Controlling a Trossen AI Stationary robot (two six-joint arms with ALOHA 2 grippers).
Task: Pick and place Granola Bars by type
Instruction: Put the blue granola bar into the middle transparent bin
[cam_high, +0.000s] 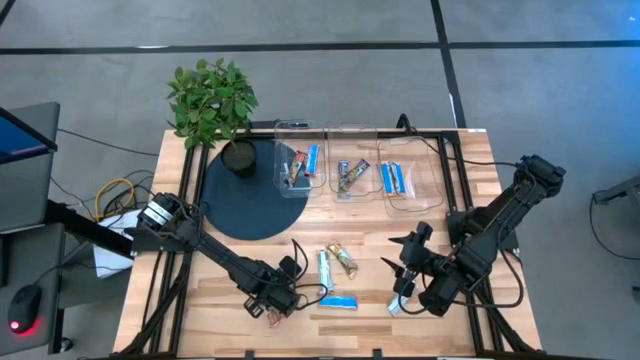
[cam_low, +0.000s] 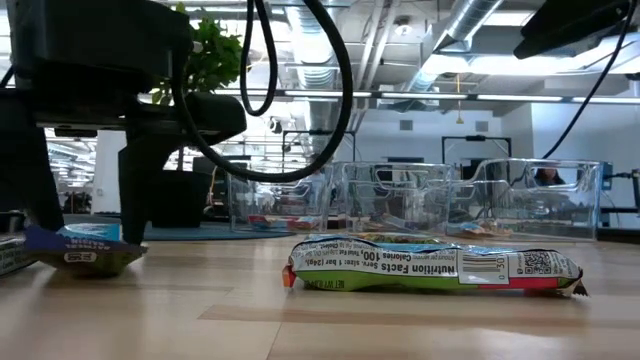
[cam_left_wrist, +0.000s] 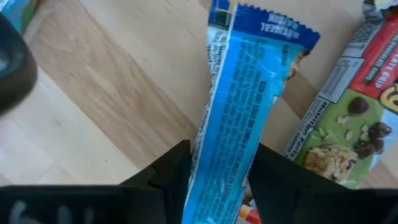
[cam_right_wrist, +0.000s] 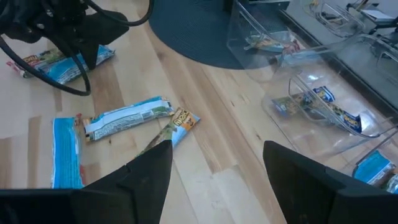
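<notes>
The left gripper (cam_high: 283, 300) sits low near the table's (cam_high: 200, 300) front edge, its fingers (cam_left_wrist: 168, 171) narrowed on either side of a bright blue granola bar (cam_left_wrist: 239, 106); whether they actually grip it cannot be told. That bar is a flat foil wrapper with white print and a crimped, serrated end. Touching it lies a green-and-red wrapped bar (cam_left_wrist: 345, 118) showing oat clusters. Three more bars lie loose toward the front middle: one blue (cam_high: 339, 302), one silvery-white (cam_high: 324, 266), one brown-orange (cam_high: 344, 260). The right gripper (cam_high: 408, 268) hovers near the front right, fingers (cam_right_wrist: 149, 171) spread wide and holding nothing. Three clear tubs (cam_high: 350, 170) along the back edge each contain bars.
</notes>
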